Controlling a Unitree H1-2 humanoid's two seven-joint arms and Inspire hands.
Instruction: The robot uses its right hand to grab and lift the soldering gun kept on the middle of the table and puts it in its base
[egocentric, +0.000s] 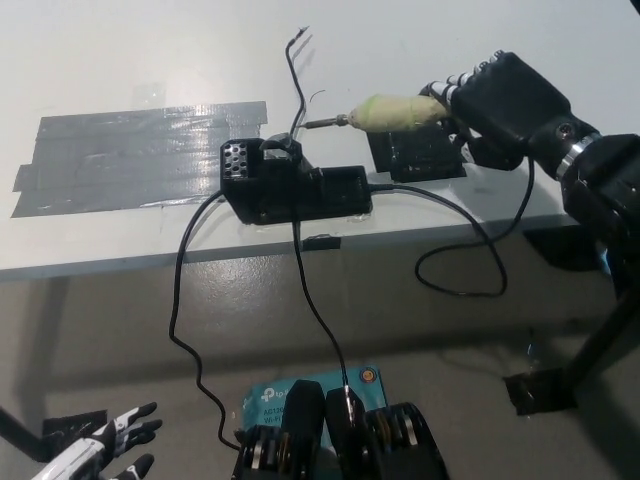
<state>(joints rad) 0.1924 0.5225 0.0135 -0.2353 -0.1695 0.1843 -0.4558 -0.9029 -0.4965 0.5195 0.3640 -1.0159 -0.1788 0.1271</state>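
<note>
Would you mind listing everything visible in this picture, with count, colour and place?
soldering gun: one, pale yellow-green handle with metal tip, held above the table right of centre, tip pointing left
base: one, black, near the table's front edge, middle
black pad: one, on the table under the gun
grey tape patch: one, on the table's left
cables: several, black, running off the front edge
table: one, white
blue box: one, on the floor, bottom middle
left hand: white, lower left, resting, fingers apart
right hand: black, shut on the soldering gun
</note>
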